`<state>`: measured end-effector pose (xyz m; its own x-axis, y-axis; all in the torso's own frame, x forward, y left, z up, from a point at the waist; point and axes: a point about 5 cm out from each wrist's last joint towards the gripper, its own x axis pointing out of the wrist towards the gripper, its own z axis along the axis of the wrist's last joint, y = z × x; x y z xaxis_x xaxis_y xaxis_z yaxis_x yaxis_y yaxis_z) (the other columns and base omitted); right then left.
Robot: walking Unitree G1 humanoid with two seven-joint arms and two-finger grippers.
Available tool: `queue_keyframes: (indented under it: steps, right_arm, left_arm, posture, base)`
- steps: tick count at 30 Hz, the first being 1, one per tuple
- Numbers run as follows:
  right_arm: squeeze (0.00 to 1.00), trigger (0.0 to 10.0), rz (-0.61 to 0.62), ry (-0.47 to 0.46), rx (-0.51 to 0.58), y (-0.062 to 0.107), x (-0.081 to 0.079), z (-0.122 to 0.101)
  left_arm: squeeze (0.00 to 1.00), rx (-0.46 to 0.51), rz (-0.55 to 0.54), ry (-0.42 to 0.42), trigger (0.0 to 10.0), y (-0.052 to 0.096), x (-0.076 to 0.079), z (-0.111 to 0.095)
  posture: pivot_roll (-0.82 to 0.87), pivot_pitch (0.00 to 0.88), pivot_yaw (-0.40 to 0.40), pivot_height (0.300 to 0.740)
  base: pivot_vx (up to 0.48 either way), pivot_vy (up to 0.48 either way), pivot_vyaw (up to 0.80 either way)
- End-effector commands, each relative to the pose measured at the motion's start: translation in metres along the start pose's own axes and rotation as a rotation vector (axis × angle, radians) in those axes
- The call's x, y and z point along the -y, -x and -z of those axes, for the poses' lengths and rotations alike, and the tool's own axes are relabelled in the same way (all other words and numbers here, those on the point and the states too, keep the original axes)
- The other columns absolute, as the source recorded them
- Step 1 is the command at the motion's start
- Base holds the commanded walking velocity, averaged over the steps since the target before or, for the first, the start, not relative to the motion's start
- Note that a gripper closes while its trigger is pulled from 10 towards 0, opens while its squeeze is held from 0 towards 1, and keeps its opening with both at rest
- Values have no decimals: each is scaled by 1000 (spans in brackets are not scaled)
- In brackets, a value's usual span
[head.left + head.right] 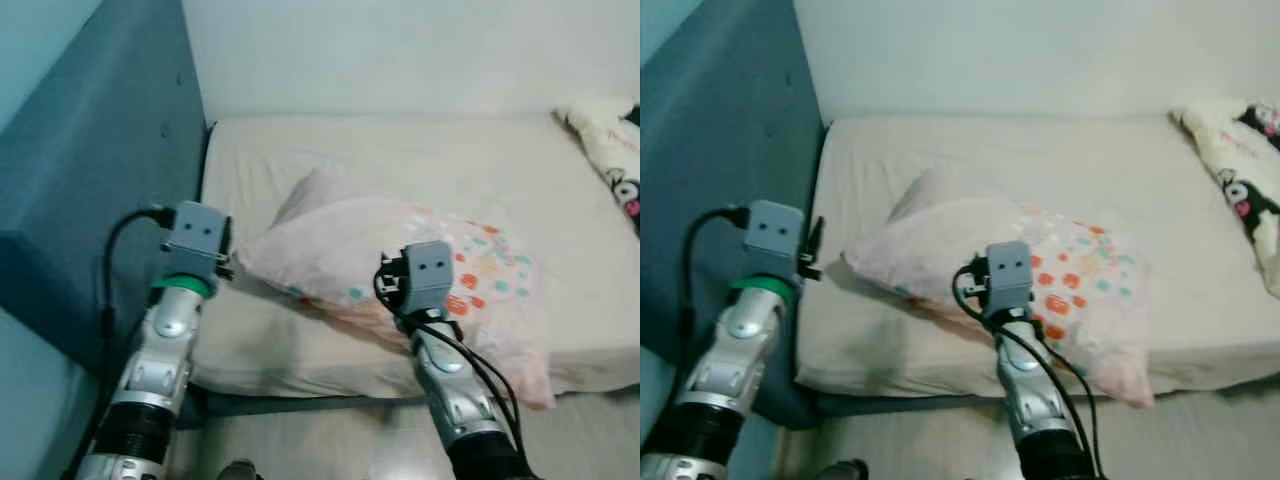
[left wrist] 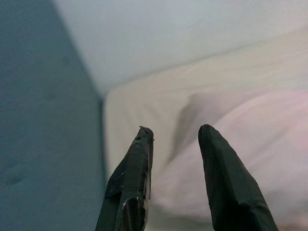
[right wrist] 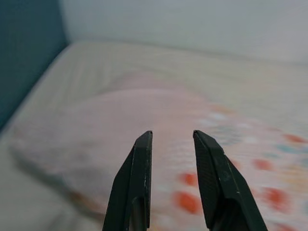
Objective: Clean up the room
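Lying across the front edge of the bed [image 1: 420, 160], toward its left front corner, the pink spotted pillow [image 1: 400, 260] is sitting beneath both arms. The left claw [image 2: 175, 144] is hovering released at the pillow's left corner; the right claw [image 3: 172, 144] is hovering released above its middle.

Silver jointed arms; grey boxy wrist cameras; black cables; green ring on left wrist [image 1: 182, 286]; tapered black fingers [image 3: 136, 178].
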<state>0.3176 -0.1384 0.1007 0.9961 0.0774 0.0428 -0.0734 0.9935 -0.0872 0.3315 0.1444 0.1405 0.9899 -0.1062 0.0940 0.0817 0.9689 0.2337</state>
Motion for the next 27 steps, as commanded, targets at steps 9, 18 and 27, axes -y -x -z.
queue_keyframes:
  steps: [9, 18, 27]
  right_arm:
    - [0, 10000, 0, -14, -9, 2, -3, 3]
    - [0, 10000, -1, 9, -23, 2, -4, 4]
    - [0, 10000, 8, 4, -7, 1, -3, 2]
  left_arm:
    - [0, -23, -1, 0, 10000, 2, -4, 4]
    - [0, -13, -13, -5, 10000, 2, -6, 3]
    - [0, -16, -14, -7, 10000, 1, -7, 3]
  posture:
    - [24, 39, 35, 740]
    - [23, 39, 36, 740]
    - [24, 38, 37, 740]
  base:
    - [0, 0, 0]
    - [185, 0, 0]
    - [480, 0, 368]
